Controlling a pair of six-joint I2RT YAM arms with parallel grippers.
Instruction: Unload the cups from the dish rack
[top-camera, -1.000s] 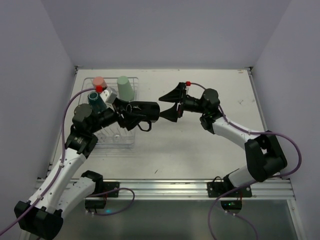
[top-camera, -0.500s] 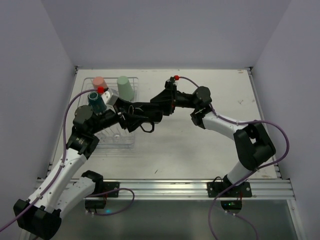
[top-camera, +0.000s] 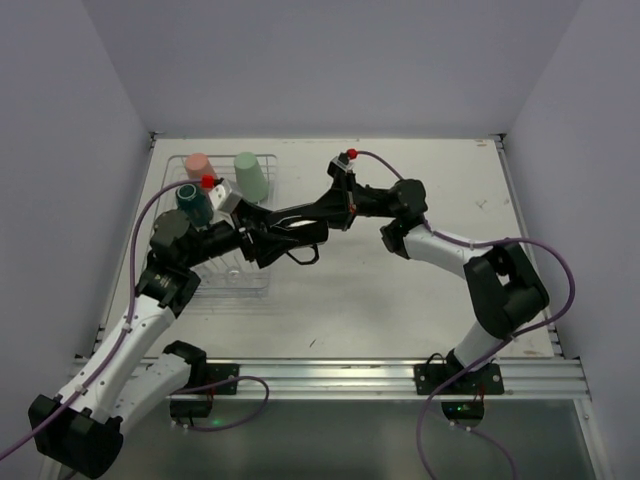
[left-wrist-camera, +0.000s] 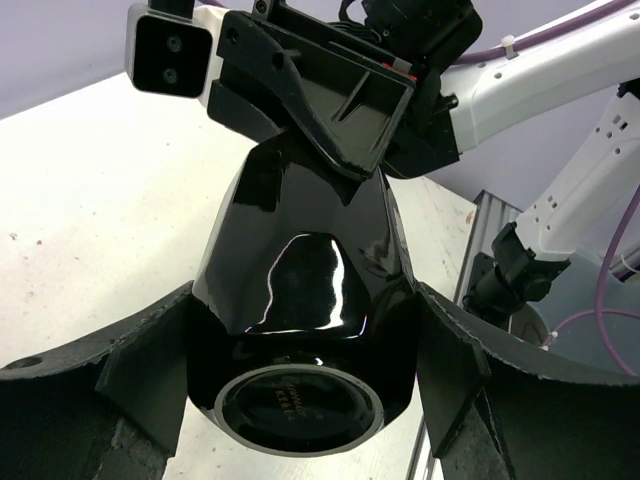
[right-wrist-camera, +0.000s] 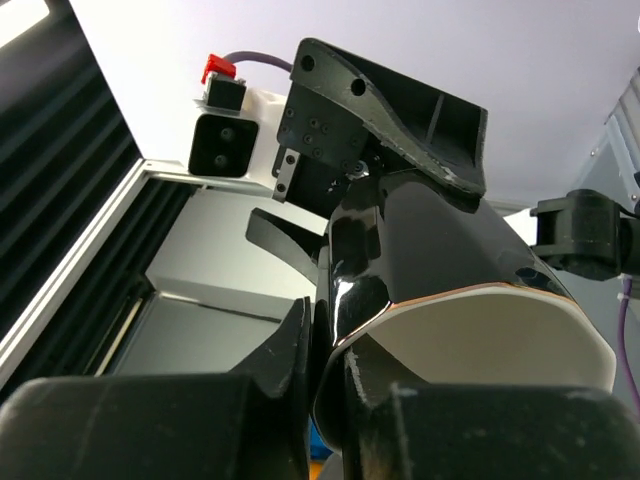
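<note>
The black mug (left-wrist-camera: 300, 300) hangs on its side in the air, above the bench (top-camera: 400, 300) and just to the right of the dish rack (top-camera: 225, 291). It looks to me like a hand-over. The left tool (top-camera: 278, 234) clasps the mug body from both sides near the base. The right tool (top-camera: 320, 212) pinches the wall at the rim, with one finger inside the pale mouth. Next, I think, the left tool must let go, so that the right arm can carry the mug away and set it down. Both arms reach inward and meet nose to nose. A salmon-pink cup (top-camera: 197, 163), a mint-green cup (top-camera: 250, 176) and a dark teal cup (top-camera: 192, 200) stand in the rack.
</note>
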